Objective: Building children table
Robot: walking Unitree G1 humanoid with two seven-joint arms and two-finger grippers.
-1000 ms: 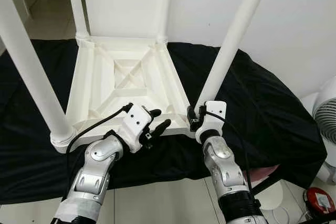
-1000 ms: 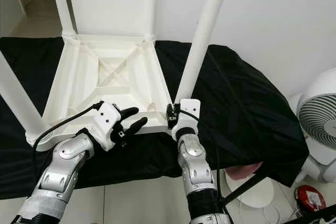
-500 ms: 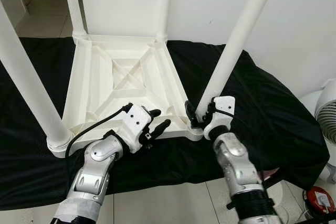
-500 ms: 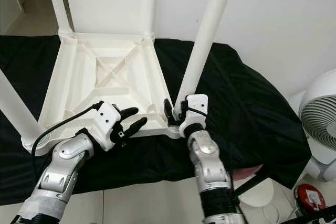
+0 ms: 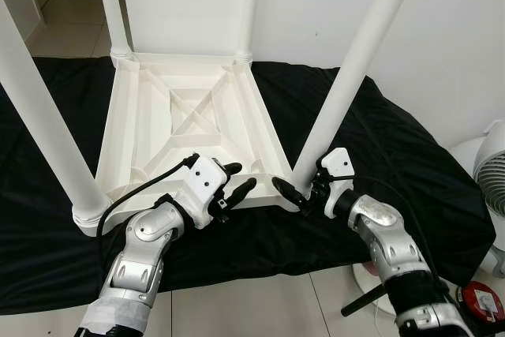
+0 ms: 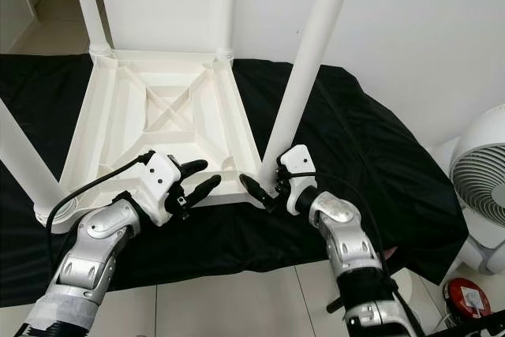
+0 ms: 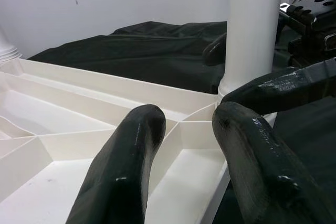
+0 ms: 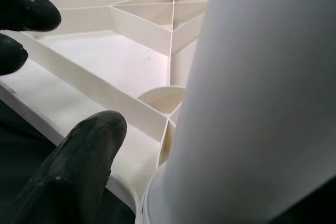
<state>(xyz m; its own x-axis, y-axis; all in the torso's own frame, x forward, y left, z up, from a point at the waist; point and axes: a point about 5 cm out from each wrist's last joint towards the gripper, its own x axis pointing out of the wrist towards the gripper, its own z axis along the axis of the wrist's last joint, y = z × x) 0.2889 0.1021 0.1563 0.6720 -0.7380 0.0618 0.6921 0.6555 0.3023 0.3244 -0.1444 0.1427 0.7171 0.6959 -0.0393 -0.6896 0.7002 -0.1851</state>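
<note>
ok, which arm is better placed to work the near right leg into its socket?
Right. The right gripper sits open around the base of the near right leg; the left gripper hovers open over the tabletop rim, beside that corner.

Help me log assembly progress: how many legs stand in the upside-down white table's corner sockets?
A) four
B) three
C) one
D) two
A: the table lies underside up on the black cloth, with a white leg rising from each of its four corners.
</note>
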